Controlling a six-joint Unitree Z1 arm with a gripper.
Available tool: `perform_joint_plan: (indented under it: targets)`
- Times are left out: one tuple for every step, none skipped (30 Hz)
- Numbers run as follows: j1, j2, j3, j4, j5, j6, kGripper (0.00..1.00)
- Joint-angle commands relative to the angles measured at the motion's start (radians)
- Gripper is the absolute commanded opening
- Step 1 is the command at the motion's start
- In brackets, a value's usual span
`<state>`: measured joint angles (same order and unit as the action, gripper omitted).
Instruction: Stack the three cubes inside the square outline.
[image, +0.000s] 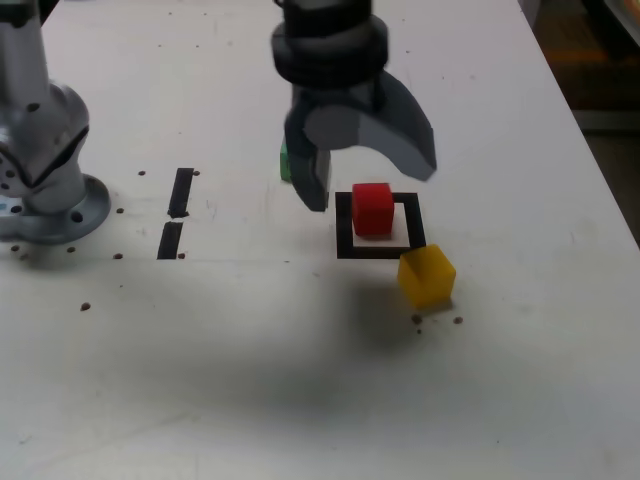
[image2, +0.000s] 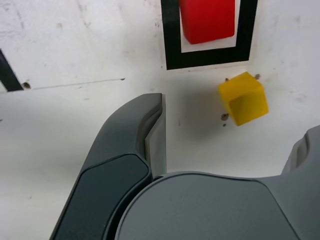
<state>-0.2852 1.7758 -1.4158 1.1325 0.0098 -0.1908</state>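
Bare table (image: 300, 380) is left open all round the yellow cube (image: 427, 276), except toward the square outline (image: 345, 228), whose corner it sits just outside and where the red cube (image: 373, 209) stands, while the green cube (image: 285, 162) is largely screened by the wide-spread gripper (image: 370, 175).

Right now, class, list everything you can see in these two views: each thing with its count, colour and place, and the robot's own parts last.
red cube: one, red, inside the square outline.
yellow cube: one, yellow, on the table just outside the outline's near corner, on the exterior view's right.
green cube: one, green, mostly hidden behind the gripper.
square outline: one, black tape, mid-table.
tape strips: two, black, on the exterior view's left.
table: one, white, speckled.
arm base: one, silver, far left of the exterior view.
gripper: one, grey, open, empty, above the outline.
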Motion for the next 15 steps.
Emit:
perform_joint_plan:
  targets:
    - [-0.008, 0.041, -0.091, 0.05, 0.001, -0.006, 0.96]
    - [-0.01, 0.061, -0.119, 0.073, 0.001, -0.007, 0.96]
    - [-0.011, 0.081, -0.145, 0.093, 0.001, -0.008, 0.96]
    - [-0.013, 0.1, -0.169, 0.11, 0.001, -0.01, 0.96]
    - [-0.015, 0.117, -0.189, 0.123, 0.0, -0.011, 0.96]
    - [-0.015, 0.134, -0.206, 0.132, -0.002, -0.012, 0.96]
    - [-0.015, 0.15, -0.22, 0.138, -0.005, -0.013, 0.96]
    - [-0.015, 0.166, -0.232, 0.141, -0.008, -0.014, 0.96]
    - [-0.015, 0.18, -0.241, 0.141, -0.011, -0.014, 0.96]
    - [-0.015, 0.194, -0.249, 0.14, -0.014, -0.016, 0.96]
    - [-0.015, 0.207, -0.255, 0.139, -0.017, -0.017, 0.96]
    - [-0.015, 0.223, -0.261, 0.137, -0.02, -0.02, 0.96]
    - [-0.015, 0.233, -0.263, 0.135, -0.022, -0.023, 0.96]
    - [-0.015, 0.242, -0.264, 0.133, -0.025, -0.025, 0.96]
    - [-0.014, 0.25, -0.263, 0.13, -0.027, -0.028, 0.96]
